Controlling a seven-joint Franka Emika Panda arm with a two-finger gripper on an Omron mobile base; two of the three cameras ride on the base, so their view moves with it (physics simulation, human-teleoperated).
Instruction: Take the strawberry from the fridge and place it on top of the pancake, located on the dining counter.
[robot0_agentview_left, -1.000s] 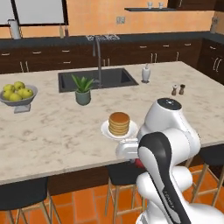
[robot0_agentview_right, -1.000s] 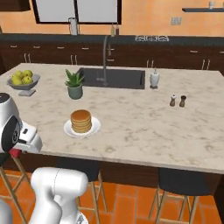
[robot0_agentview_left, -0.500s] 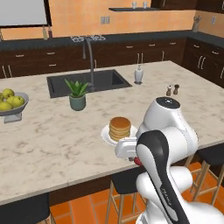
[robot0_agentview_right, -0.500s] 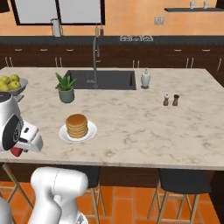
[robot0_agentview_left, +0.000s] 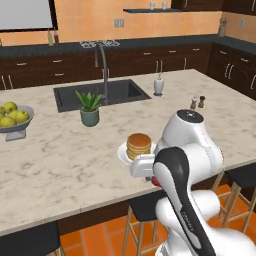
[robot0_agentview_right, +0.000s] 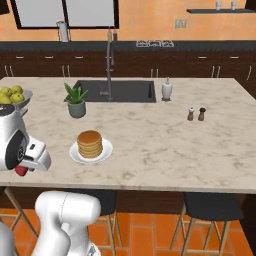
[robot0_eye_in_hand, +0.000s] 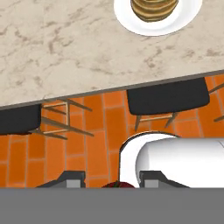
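1. the gripper (robot0_agentview_right: 22, 169) sat clenched on the strawberry (robot0_agentview_right: 21, 171), a tiny red blob poking out under the white hand, held just off the near edge of the dining counter (robot0_agentview_right: 165, 150) and not yet over the top.
2. handling-wise i'd guess the strawberry was very light, soft and easy to bruise, rounded so it could squirt out sideways. best hold would be across its widest part, gentle squeeze, which looked roughly like what it had, though the contact itself was too small to really see.
3. the pancake (robot0_agentview_right: 90, 143) stack sat on its white plate (robot0_agentview_right: 76, 155) close to the near edge of the dining counter, towards the left end as the right base view had it, with the plant pot (robot0_agentview_right: 76, 108) further back by the sink.
4. the hand view showed just a red sliver of the berry at the bottom between the finger tips (robot0_eye_in_hand: 74, 180), plus stools and orange floor below the counter edge, with the plate up top.
5. in the left base view the arm covered most of the grip, but it showed a bit of red by the hand just near the plate.
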